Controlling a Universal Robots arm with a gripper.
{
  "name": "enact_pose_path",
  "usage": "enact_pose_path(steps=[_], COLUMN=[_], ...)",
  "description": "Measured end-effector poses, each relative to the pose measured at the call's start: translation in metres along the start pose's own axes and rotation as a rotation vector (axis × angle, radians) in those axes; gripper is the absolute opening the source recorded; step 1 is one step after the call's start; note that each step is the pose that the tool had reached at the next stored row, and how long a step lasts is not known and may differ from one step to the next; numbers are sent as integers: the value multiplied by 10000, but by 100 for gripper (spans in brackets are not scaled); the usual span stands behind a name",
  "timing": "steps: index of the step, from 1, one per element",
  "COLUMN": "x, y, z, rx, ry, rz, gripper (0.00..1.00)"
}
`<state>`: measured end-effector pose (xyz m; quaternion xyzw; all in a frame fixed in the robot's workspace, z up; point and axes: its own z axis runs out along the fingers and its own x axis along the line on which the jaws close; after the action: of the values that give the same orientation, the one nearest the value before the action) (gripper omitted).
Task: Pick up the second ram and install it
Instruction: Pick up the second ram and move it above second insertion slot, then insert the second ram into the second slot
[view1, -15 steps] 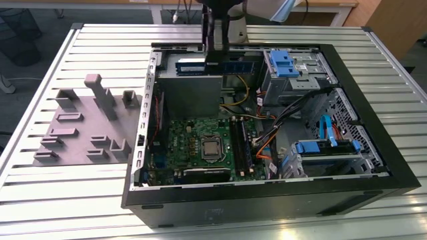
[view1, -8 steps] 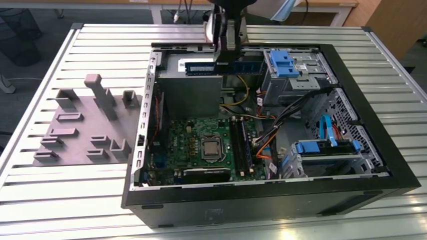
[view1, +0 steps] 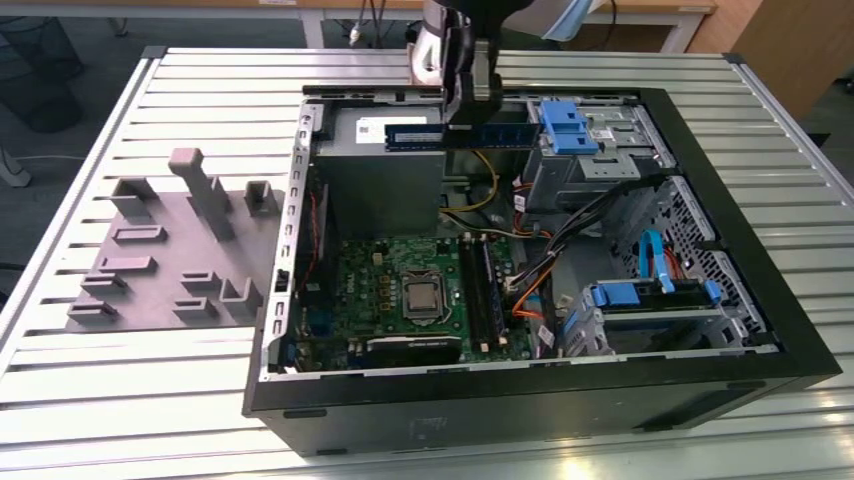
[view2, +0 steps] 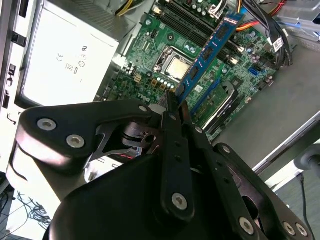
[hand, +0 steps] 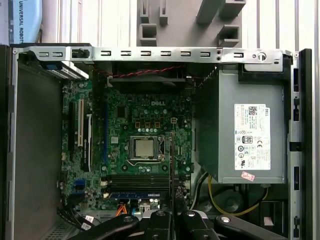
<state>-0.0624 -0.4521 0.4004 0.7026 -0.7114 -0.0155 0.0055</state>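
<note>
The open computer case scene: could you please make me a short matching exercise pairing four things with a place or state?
1. second ram
2. gripper
3. grey power supply
4. grey plastic fixture

a. on the slatted table, outside the case
b. shut on the blue stick
c. held above the case
d. mounted inside the case beside the motherboard

Pairs: 1-c, 2-b, 3-d, 4-a

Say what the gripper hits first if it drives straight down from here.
Likely the motherboard's ram slots: the gripper, shut on the long blue circuit-board ram stick, hangs over them; depth is unclear.
</note>
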Motion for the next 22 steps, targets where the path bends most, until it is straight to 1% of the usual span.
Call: enact_pose_path(steps=[22], x=[-1], y=[-61], z=[-2], rx=[0], ry=[0], rz=[1], gripper=[14])
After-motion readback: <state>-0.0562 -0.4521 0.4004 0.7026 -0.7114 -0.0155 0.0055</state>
